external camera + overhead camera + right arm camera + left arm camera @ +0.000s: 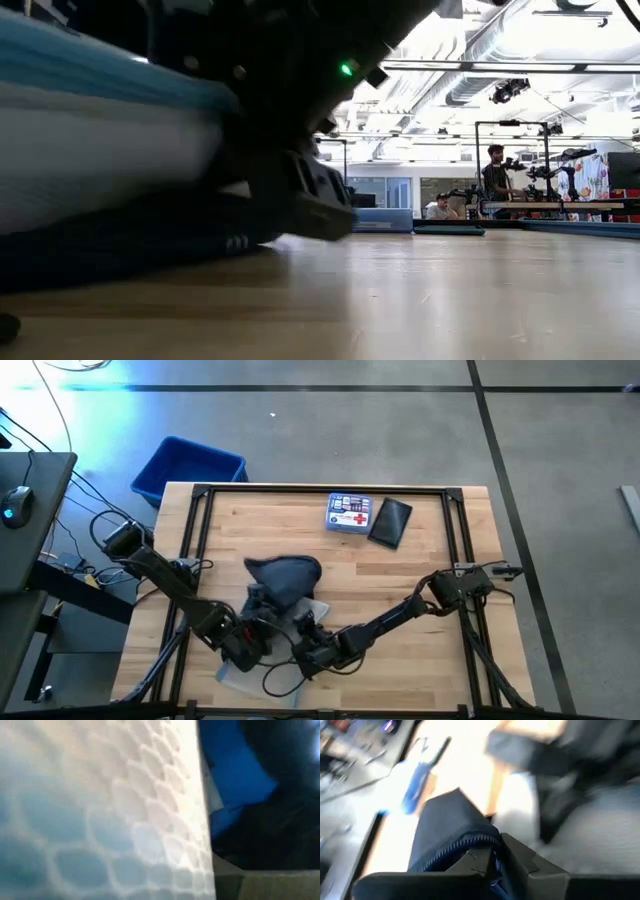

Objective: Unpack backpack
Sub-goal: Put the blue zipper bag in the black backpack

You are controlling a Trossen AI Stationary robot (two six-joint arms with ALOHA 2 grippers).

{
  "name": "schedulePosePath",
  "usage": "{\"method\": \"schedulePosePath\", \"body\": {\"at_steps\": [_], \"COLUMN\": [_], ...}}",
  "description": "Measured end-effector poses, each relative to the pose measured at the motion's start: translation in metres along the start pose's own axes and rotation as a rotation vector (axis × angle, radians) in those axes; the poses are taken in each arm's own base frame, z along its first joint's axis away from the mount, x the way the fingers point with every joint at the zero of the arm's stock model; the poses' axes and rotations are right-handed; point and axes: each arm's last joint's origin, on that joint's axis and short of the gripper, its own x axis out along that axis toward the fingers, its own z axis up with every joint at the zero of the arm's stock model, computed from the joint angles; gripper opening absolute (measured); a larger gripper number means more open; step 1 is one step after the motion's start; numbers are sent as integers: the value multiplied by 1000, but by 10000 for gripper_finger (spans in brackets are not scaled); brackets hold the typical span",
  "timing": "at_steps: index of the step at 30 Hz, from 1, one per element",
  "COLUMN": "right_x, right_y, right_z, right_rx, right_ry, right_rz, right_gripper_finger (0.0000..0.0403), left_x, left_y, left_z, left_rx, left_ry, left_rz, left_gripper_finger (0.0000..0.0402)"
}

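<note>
The dark navy backpack (283,582) lies crumpled near the table's front middle. My left gripper (245,645) is at its near-left side, shut on its fabric (451,827). My right gripper (312,657) comes in from the right, at the backpack's near edge, and is shut. A pale bubble-padded pack (100,810) fills most of the right wrist view and looms at the left of the low view (100,130). Parts of the pack stick out from under the backpack (232,675). My left gripper pinches the backpack's zipper edge (476,842) between its two fingers. It comes from the near left, slanting down. The fabric stands up as a fold beyond the fingers, and the rest of the backpack lies on the table. My right gripper is close against the padded pack; I cannot tell whether it touches it.
A first-aid box (349,513) and a small black tablet (390,522) lie at the table's far edge. A blue bin (188,468) stands on the floor beyond the far left corner. A black cable (285,680) loops near the front edge. People are in the room behind (494,170).
</note>
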Motion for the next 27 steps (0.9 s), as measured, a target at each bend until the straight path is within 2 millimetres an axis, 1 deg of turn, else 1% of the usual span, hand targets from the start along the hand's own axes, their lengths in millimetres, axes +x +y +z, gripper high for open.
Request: {"method": "schedulePosePath", "body": {"at_steps": [2,6,8,11,13,16,20,23,27], "right_x": [-1,-13,-21,-35,-43,-53,-58,-54,-46], "right_y": [2,12,19,30,34,37,32,24,10], "right_z": [-1,3,7,12,17,25,35,37,40], "right_rx": [-2,-31,-34,-43,-41,-41,-41,-33,-5], "right_ry": [10,-3,-24,-52,-73,-103,-145,-153,-161], "right_rz": [12,23,31,39,10,-80,-162,-203,-262], "right_gripper_finger": [0,0,0,0,0,0,0,0,0], "left_x": [-4,-7,-6,4,15,32,52,61,67], "left_y": [10,24,26,25,22,13,5,5,6], "left_z": [-7,-19,-26,-41,-53,-70,-80,-77,-68], "left_rx": [-37,-69,-79,-70,-59,-54,-65,-78,-89], "left_ry": [32,80,84,102,138,165,143,119,67], "left_rz": [65,189,225,249,222,128,-20,-96,-152], "left_gripper_finger": [36,74,90,106,109,105,84,71,61]}}
